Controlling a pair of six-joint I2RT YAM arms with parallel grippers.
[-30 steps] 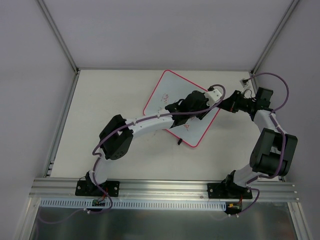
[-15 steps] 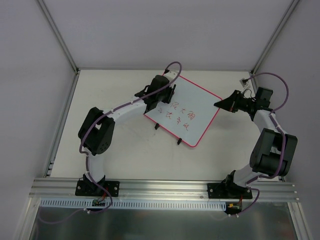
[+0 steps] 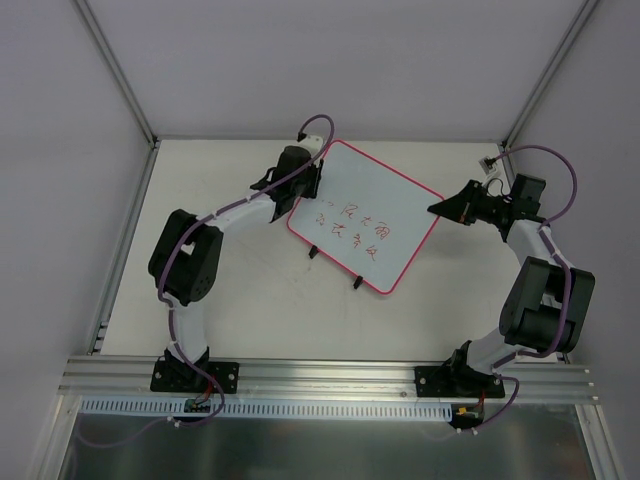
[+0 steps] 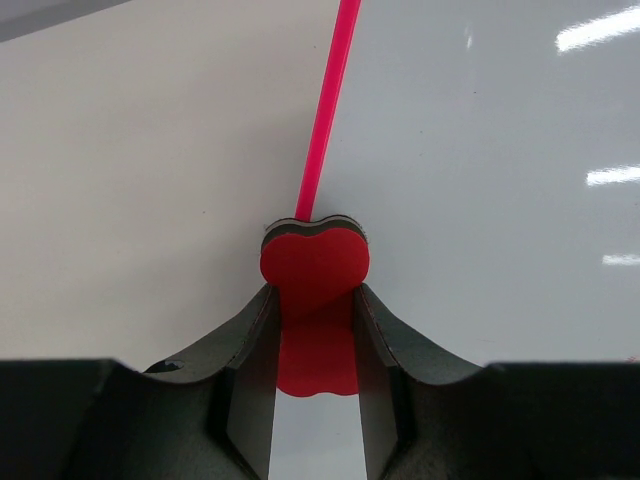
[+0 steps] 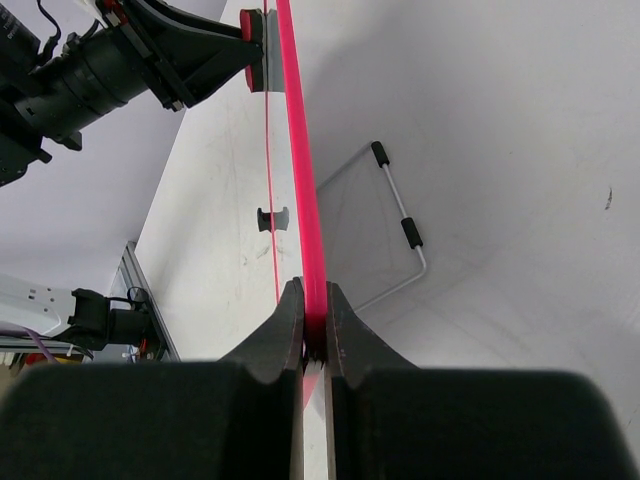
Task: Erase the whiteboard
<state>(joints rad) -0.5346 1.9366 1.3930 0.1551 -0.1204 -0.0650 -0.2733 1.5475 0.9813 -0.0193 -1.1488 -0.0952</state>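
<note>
Pink-framed whiteboard (image 3: 365, 215) shows two rows of red writing

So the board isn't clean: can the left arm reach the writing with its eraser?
Likely yes: the left end effector holds the eraser at the whiteboard's edge, nothing between it and the writing.

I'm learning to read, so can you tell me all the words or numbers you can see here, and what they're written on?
On the whiteboard: two rows of red handwriting, too small and blurred to read from above.
On the red eraser: no text shows.
Nothing else readable appears in any view.
</note>
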